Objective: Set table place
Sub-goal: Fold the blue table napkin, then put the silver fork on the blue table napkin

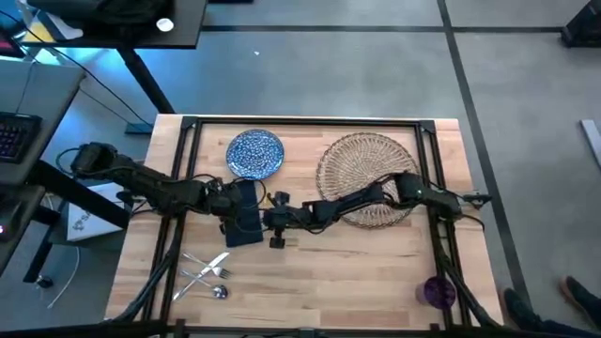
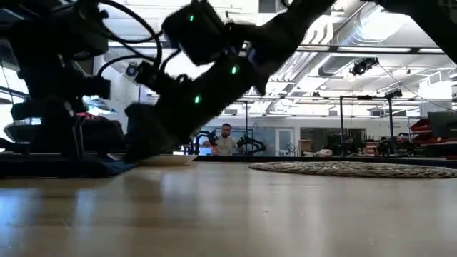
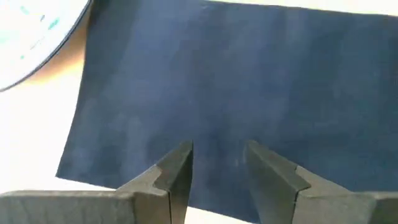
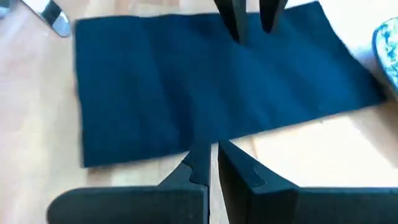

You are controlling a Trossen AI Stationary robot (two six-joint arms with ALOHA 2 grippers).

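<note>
The napkin (image 1: 243,212) lies flat on the bench (image 1: 310,272), between the plate (image 1: 255,154) and the cutlery (image 1: 207,272). It looks soft, light and limp, best pinched at an edge. The left gripper (image 3: 217,163) hovers over it, fingers slightly apart; the right gripper (image 4: 214,163) sits at its opposite edge, fingers nearly together. The cup (image 1: 439,292), plate and placemat (image 1: 366,174) look empty.

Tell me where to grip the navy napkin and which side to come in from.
Judging from the views, take the napkin by a thin edge, pinching from above: it lies flat on the table, so there is no raised part to close around. Each gripper has one long edge near. The left gripper, fingers apart, is over one; the right gripper, nearly closed, hovers at the opposite edge.
</note>
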